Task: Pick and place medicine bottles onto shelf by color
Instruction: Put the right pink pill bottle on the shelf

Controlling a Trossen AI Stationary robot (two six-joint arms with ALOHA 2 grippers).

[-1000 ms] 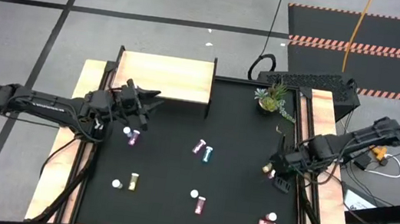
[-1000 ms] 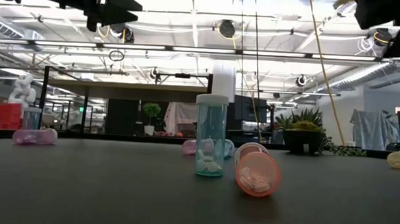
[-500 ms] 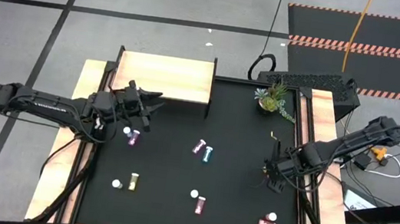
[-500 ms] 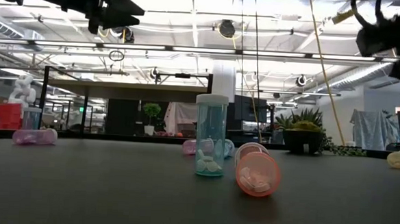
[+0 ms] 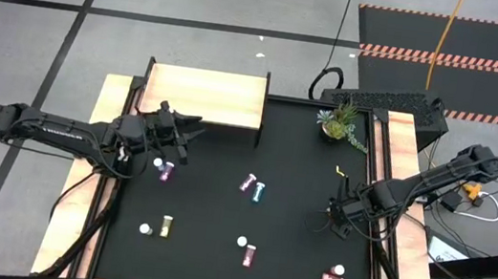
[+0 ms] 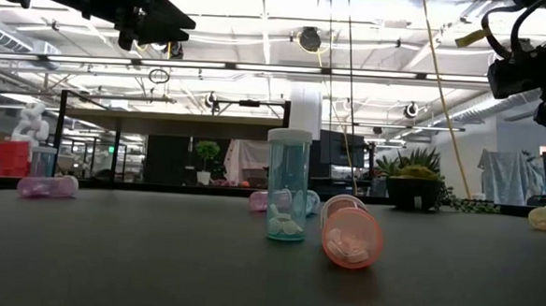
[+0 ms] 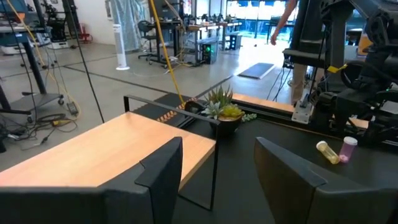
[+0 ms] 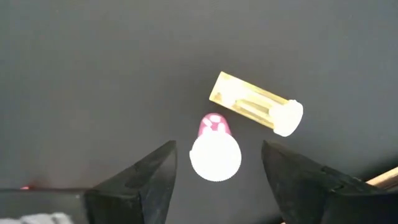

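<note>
My right gripper (image 8: 217, 163) points down, open, over a pink bottle (image 8: 214, 154) that stands upright on its base on the black mat. Its fingers stand on either side of the bottle's white cap and touch nothing. A yellow bottle (image 8: 255, 106) lies on its side just beyond. In the high view the right gripper (image 5: 340, 219) is near the table's right edge. My left gripper (image 5: 188, 130) is held level above the mat, open and empty, by the near left corner of the pale wooden shelf (image 5: 205, 95). The left wrist view shows the shelf (image 7: 112, 149) just ahead of it.
Other bottles lie about the mat: a pink one (image 5: 165, 171), a pink (image 5: 246, 183) and blue (image 5: 258, 192) pair, a yellow one (image 5: 164, 228), red ones (image 5: 250, 253) (image 5: 335, 278). A teal bottle (image 6: 287, 185) stands upright near the front. A potted plant (image 5: 336, 122) sits at the far right.
My right gripper has come down toward the pink bottle near the table's right edge and shifted slightly toward the table's middle, turning a little as it sank. The bottles have stayed where they were.
</note>
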